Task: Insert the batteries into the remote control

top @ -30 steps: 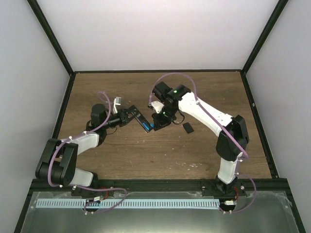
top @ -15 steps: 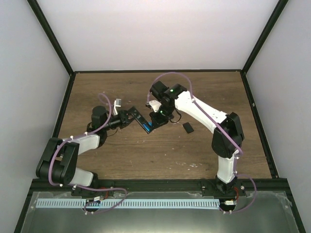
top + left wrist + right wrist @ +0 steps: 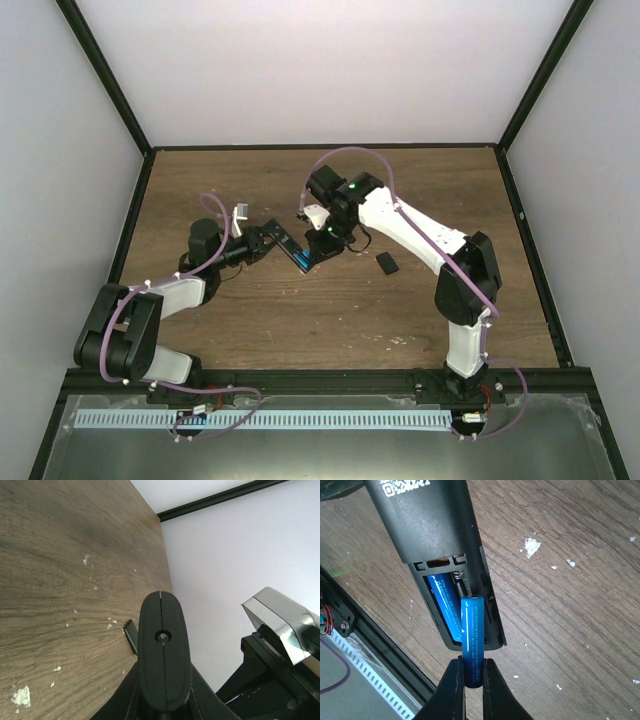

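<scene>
The black remote control is held off the table by my left gripper, which is shut on its near end; in the left wrist view the remote points away between the jaws. In the right wrist view its open battery compartment faces the camera with one blue battery seated in it. My right gripper is shut on the second blue battery, whose tip rests at the spring of the empty slot. In the top view my right gripper sits at the remote's far end.
The small black cover piece lies on the wooden table right of the grippers; it also shows in the left wrist view. White specks of debris dot the table. The right arm stands close beside the remote.
My right gripper has moved a little left and back with the battery, closing on the remote's open end. The left gripper has held the remote nearly still.
</scene>
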Robot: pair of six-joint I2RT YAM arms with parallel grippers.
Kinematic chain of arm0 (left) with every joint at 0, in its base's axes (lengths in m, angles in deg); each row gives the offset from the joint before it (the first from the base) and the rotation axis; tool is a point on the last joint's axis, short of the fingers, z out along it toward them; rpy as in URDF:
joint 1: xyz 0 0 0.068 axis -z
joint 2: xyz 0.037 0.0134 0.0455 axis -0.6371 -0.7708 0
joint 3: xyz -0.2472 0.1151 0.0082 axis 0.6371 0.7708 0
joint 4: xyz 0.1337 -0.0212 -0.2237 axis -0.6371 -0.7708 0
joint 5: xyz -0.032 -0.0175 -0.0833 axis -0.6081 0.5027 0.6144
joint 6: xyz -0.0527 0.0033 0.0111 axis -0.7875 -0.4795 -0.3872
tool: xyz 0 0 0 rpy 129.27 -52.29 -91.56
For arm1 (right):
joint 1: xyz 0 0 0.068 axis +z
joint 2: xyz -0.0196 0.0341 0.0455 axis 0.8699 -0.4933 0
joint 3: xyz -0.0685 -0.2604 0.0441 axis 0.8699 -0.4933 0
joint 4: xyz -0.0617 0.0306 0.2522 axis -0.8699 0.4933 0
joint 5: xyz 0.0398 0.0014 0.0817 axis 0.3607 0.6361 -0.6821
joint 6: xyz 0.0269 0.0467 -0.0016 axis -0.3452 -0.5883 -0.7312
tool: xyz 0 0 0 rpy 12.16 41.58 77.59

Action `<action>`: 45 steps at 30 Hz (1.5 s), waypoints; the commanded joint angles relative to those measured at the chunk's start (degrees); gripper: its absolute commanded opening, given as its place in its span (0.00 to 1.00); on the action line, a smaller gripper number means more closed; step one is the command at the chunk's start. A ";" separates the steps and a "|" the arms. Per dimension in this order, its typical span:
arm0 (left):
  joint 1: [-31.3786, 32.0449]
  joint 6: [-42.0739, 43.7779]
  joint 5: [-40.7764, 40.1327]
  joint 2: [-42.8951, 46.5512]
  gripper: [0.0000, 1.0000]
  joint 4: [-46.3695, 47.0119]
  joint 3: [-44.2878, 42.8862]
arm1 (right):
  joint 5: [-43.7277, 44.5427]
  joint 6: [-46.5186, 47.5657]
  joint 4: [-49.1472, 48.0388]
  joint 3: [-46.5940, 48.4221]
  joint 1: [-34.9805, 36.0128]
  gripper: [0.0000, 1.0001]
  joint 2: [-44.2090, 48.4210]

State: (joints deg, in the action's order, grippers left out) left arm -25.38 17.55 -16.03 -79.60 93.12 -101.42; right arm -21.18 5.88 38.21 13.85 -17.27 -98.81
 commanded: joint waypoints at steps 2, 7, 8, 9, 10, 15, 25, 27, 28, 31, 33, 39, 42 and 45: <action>0.22 -0.53 -0.75 -0.22 0.00 3.03 -0.76 | -0.76 1.10 -0.37 1.90 0.84 0.02 -0.07; 0.24 -1.01 0.09 -0.35 0.00 3.41 -1.22 | -0.27 1.14 -1.14 1.88 0.81 0.02 -0.64; 0.29 -1.08 0.27 -0.42 0.00 3.43 -1.22 | -0.16 1.24 -1.26 1.90 0.85 0.02 -0.75; 0.25 -1.29 0.52 -0.48 0.00 3.53 -1.20 | -0.10 1.31 -1.28 2.02 0.85 0.02 -0.86; 0.22 -1.58 0.78 -0.57 0.00 3.84 -1.12 | 0.14 1.38 -1.24 2.07 0.85 0.02 -1.03; 0.23 -3.30 1.21 -0.67 0.00 6.04 -0.40 | 0.42 1.91 -1.03 2.00 0.90 0.02 -1.56; 0.31 -5.84 2.28 -0.84 0.00 9.03 0.13 | 1.73 2.74 -0.83 3.39 0.94 0.03 -2.10; 0.39 -6.21 2.55 -0.92 0.00 9.68 0.32 | 2.01 3.01 -0.92 3.76 0.94 0.03 -2.35; 0.36 -6.52 2.62 -1.01 0.00 10.12 0.44 | 2.27 3.03 -0.92 4.02 0.96 0.03 -2.47; 0.38 -7.37 2.67 -1.06 0.00 11.21 0.97 | 2.83 3.38 -1.16 4.34 1.01 0.03 -2.60; 0.42 -7.49 2.57 -0.86 0.00 11.32 1.06 | 3.15 3.43 -1.45 4.57 0.96 0.03 -2.61; 0.45 -8.84 2.05 -0.44 0.00 12.56 1.50 | 3.47 3.63 -1.32 5.15 1.03 0.07 -2.85; 0.41 -9.56 1.92 -0.37 0.00 13.61 1.64 | 4.10 3.69 -0.96 5.45 1.03 0.10 -2.72; 0.43 -9.60 1.75 -0.27 0.00 13.57 1.66 | 4.40 3.78 -0.78 5.71 1.04 0.12 -2.45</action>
State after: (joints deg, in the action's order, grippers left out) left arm -25.38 9.86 -16.19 -80.61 101.65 -99.80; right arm -18.75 9.18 38.04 16.95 -16.46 -100.58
